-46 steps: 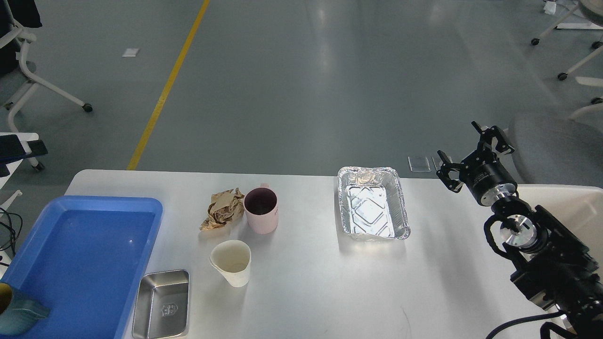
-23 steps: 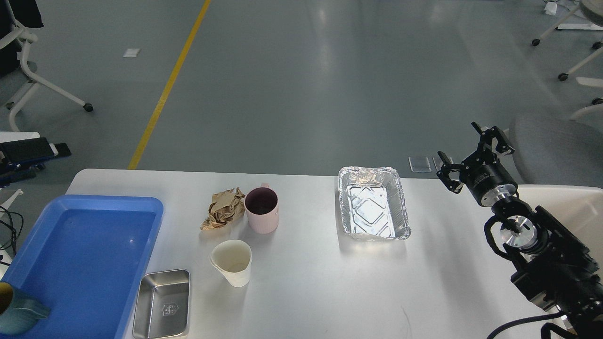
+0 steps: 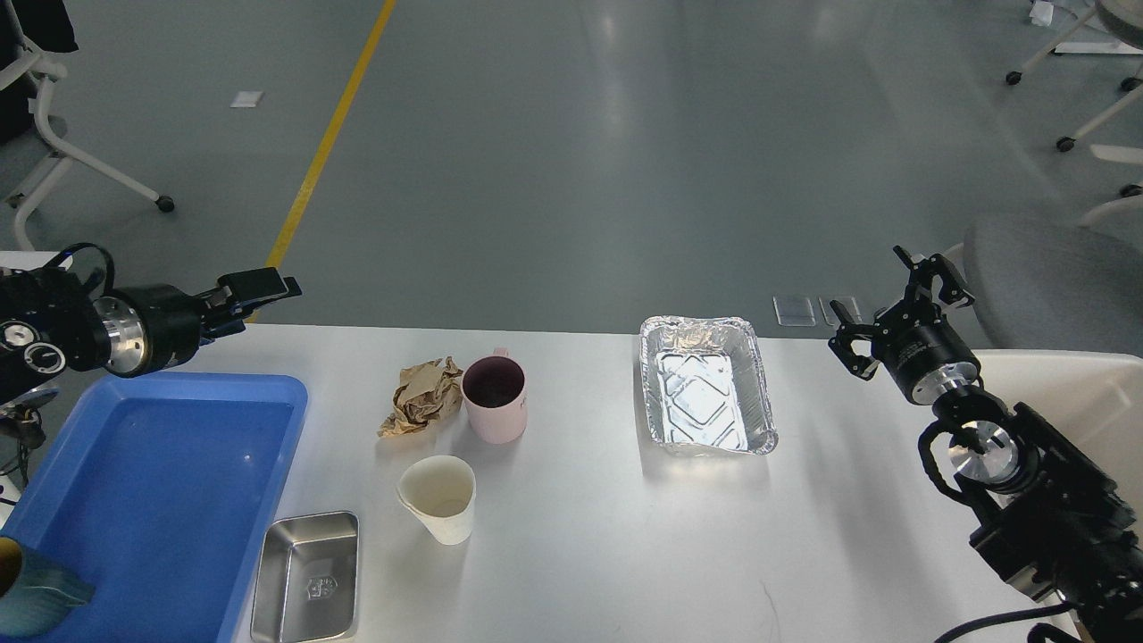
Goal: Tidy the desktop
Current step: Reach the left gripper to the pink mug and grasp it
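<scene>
The right tool [image 3: 884,299] hangs above the far right corner of the worktop [image 3: 589,536], its two fingers spread wide apart with nothing between them. The left tool [image 3: 254,290] reaches in over the far left corner of the worktop, just beyond the blue tray [image 3: 268,393]; it is seen edge-on and dark, so I cannot tell how far its fingers are parted, and nothing shows in its grip.

Nearest the right tool, to its left, a foil tray [image 3: 763,420] lies on the worktop near the far edge. Well apart from it toward the middle stands a pink mug [image 3: 496,406], upright, with a crumpled wad of brown paper [image 3: 420,397] touching or just beside its left side. Nearer than the mug a white paper cup [image 3: 439,500] stands tilted. To its left, at the near edge, a small steel pan [image 3: 308,580] sits against the right rim of the blue tray. A teal cup [image 3: 31,594] rests in the tray's near left corner, partly cut off by the edge of view.

The white worktop fills the lower half of the view.
</scene>
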Robot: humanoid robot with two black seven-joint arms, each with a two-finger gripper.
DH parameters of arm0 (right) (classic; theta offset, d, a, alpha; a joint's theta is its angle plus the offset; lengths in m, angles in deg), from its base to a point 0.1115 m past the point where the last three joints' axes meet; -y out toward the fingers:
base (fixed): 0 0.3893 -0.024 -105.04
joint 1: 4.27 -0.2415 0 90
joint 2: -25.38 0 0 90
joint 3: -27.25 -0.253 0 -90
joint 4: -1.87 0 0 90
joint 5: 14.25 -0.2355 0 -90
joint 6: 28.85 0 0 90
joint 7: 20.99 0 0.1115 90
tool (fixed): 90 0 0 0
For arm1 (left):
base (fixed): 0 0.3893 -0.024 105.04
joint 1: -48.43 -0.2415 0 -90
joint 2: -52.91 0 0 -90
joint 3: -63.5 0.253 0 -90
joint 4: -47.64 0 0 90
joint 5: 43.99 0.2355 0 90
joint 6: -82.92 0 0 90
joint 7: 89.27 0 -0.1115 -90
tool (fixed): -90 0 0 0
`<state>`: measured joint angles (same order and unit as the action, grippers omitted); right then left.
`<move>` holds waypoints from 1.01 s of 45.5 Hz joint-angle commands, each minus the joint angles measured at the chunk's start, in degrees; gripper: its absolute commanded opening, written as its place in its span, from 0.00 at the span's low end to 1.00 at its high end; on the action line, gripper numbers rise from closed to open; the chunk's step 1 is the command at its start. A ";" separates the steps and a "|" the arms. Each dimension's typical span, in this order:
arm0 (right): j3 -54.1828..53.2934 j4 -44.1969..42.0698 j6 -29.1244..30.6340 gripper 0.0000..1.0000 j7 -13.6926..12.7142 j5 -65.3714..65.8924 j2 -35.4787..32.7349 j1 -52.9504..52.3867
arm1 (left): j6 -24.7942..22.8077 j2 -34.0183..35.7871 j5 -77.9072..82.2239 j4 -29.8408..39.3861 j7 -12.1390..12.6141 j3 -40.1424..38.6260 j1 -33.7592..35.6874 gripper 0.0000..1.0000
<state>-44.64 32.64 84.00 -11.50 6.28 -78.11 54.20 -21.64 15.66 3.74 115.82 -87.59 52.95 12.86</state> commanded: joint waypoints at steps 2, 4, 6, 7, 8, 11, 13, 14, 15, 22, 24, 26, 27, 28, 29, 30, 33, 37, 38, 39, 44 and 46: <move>0.00 0.00 0.00 1.00 0.00 0.13 0.13 0.24 | 2.35 -10.47 -0.18 -6.12 -0.10 6.32 4.73 0.95; 0.09 0.00 0.00 1.00 0.00 0.13 0.13 0.24 | 2.61 -14.33 -0.26 -8.32 -0.01 8.43 5.69 0.94; 0.09 0.00 0.00 1.00 0.00 0.21 0.13 0.24 | 2.61 -16.88 -0.26 -9.55 0.08 9.92 6.31 0.94; 0.09 -0.09 0.00 1.00 0.00 0.21 0.13 0.24 | 2.61 -18.03 -0.26 -9.99 0.08 10.45 6.57 0.94; 0.09 0.00 0.00 1.00 0.00 0.21 0.13 0.24 | 2.70 -19.08 -0.35 -10.60 0.08 11.15 6.75 0.93; 0.09 -0.09 0.00 1.00 0.00 0.21 0.13 0.24 | 2.70 -21.46 -0.44 -11.84 0.34 12.82 6.93 0.92; 0.09 -0.09 -0.09 1.00 0.00 0.21 0.13 0.24 | 2.87 -22.51 -0.44 -12.02 0.43 14.14 6.84 0.91; 0.09 -0.09 -0.18 1.00 0.00 0.21 0.13 0.24 | 2.96 -23.04 -0.44 -12.02 0.51 14.76 6.84 0.91; 0.09 0.00 -0.18 1.00 0.00 0.21 0.13 0.24 | 3.05 -23.57 -0.53 -12.02 0.69 15.55 6.84 0.91; 0.09 -0.18 -0.18 1.00 0.00 0.21 0.22 0.06 | 3.67 -25.86 -0.79 -12.28 0.87 18.89 6.84 0.89; 0.17 -0.35 -0.18 1.00 0.00 0.21 0.22 0.06 | 3.75 -26.38 -0.79 -12.45 0.87 19.51 6.84 0.89; 0.17 -0.36 -0.18 1.00 0.00 0.21 0.30 0.06 | 3.75 -26.82 -0.79 -12.72 0.87 20.03 6.84 0.87; 0.17 -0.36 -0.18 1.00 0.00 0.21 0.39 0.06 | 3.75 -27.00 -0.79 -12.98 0.87 20.30 6.84 0.86; 0.17 -0.36 -0.18 1.00 0.00 0.21 0.48 0.06 | 3.84 -27.26 -0.88 -13.42 0.87 20.47 6.84 0.85; 0.17 -0.36 -0.18 1.00 0.00 0.21 0.57 0.06 | 3.84 -27.53 -0.97 -13.86 0.87 20.56 6.84 0.85; 0.17 -0.36 -0.18 1.00 0.00 0.21 0.57 0.15 | 3.93 -27.79 -1.06 -14.30 0.87 20.65 6.84 0.84; 0.17 -0.36 -0.18 1.00 0.00 0.21 0.57 0.15 | 4.46 -29.46 -1.23 -15.79 0.87 20.74 6.75 0.83; 0.17 -0.36 -0.18 1.00 0.00 0.21 0.48 0.24 | 5.16 -32.44 -1.23 -17.37 0.87 20.65 6.58 0.83; 0.17 -0.36 -0.18 1.00 0.00 0.21 0.39 0.24 | 5.25 -33.06 -1.23 -17.73 0.87 20.74 6.58 0.83; 0.17 -0.36 -0.09 1.00 0.00 0.21 0.39 0.24 | 5.42 -33.59 -1.32 -17.99 0.87 20.65 6.49 0.83; 0.17 -0.27 -0.09 1.00 0.00 0.21 0.39 0.24 | 6.48 -36.22 -1.32 -19.40 0.87 20.65 6.05 0.82; 0.17 -0.27 -0.09 1.00 0.00 0.21 0.39 0.24 | 6.83 -37.37 -1.32 -19.92 0.87 20.65 5.87 0.82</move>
<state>-44.47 32.28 83.83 -11.50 6.49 -77.70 54.44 -15.80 -18.84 2.44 97.39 -86.72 73.63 19.09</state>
